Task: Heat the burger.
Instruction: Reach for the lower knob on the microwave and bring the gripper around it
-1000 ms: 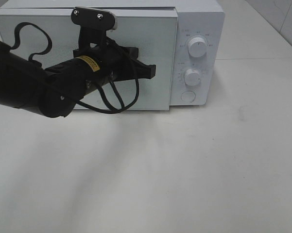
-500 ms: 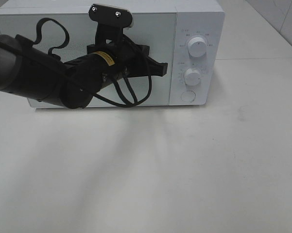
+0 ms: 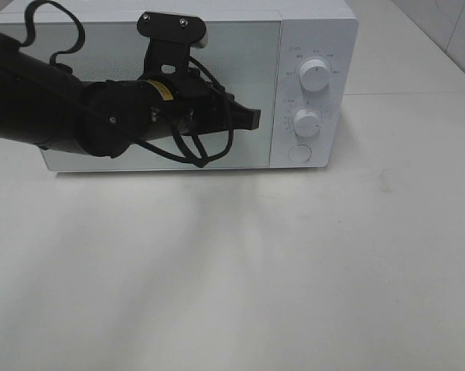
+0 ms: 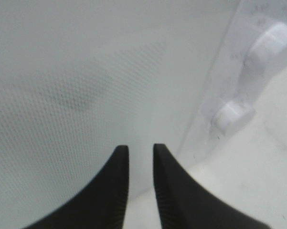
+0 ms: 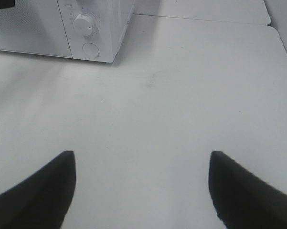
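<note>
Presently burger unseen; microwave door closed. Left pincer slightly parted, empty, before door; lower knob at its 3 o'clock, left arm nearer. Right pincer wide, empty.

The burger shows in none of the views. A white microwave stands at the back of a pale table, and its door is shut flush with the control panel. Up close, the door's dotted mesh window is cloudy. A faint darker patch sits behind it, too blurred to tell whether it is the burger.
</note>
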`<act>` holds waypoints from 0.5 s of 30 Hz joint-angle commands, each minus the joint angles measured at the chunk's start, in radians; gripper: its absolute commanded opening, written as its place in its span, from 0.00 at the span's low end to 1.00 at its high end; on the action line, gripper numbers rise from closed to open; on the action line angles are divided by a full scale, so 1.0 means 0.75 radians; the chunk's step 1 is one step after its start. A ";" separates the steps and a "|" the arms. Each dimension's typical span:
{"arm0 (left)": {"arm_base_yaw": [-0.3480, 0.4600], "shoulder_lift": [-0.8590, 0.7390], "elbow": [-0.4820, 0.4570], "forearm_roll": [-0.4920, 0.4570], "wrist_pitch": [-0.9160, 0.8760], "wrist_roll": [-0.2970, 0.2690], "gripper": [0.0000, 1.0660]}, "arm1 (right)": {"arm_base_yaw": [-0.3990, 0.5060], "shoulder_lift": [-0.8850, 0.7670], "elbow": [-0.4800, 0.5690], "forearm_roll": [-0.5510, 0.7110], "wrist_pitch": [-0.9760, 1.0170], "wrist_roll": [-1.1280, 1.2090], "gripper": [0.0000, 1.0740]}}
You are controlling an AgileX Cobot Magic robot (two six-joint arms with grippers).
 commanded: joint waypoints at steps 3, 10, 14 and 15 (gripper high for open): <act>-0.015 -0.116 0.016 0.000 0.361 0.008 0.90 | -0.005 -0.036 0.003 -0.001 -0.016 0.001 0.70; -0.015 -0.207 0.016 0.031 0.687 0.029 0.94 | -0.005 -0.036 0.003 -0.001 -0.016 0.001 0.70; -0.015 -0.263 0.016 0.056 0.912 0.029 0.94 | -0.005 -0.036 0.003 -0.001 -0.016 0.001 0.70; -0.015 -0.276 0.016 0.059 0.979 0.028 0.94 | -0.005 -0.036 0.003 -0.001 -0.016 0.001 0.70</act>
